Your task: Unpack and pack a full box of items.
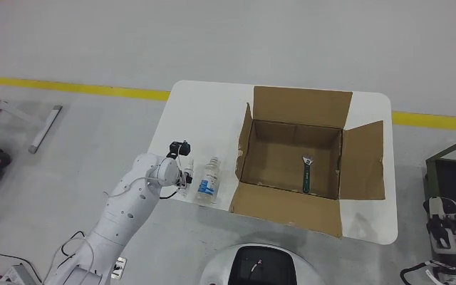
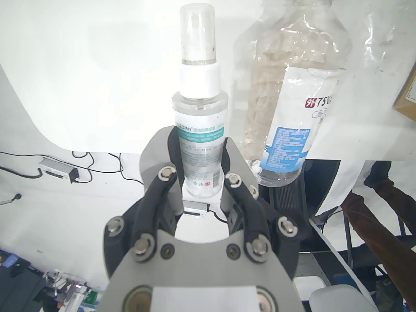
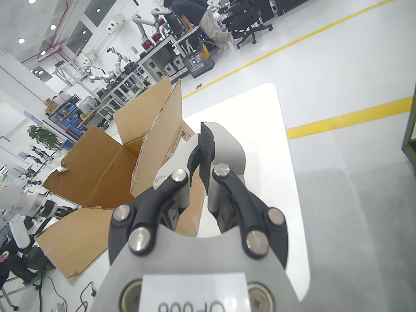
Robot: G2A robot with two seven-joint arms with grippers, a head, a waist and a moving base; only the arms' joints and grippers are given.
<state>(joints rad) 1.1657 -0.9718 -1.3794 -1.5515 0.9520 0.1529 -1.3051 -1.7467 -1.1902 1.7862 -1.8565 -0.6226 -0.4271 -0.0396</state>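
The left tool (image 2: 200, 152) is clamped around the lower body of a small spray bottle (image 2: 199, 111) at the desk's (image 1: 199, 114) near left edge, just beside a larger clear bottle (image 2: 292, 98). The open cardboard box (image 1: 303, 105) sits well apart to their right, with a green-handled wrench (image 1: 306, 174) lying inside. The right tool (image 3: 203, 150) is closed on nothing, beside the box.

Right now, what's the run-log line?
left gripper shut on spray bottle | clear bottle beside it | wrench in box | right gripper shut, empty
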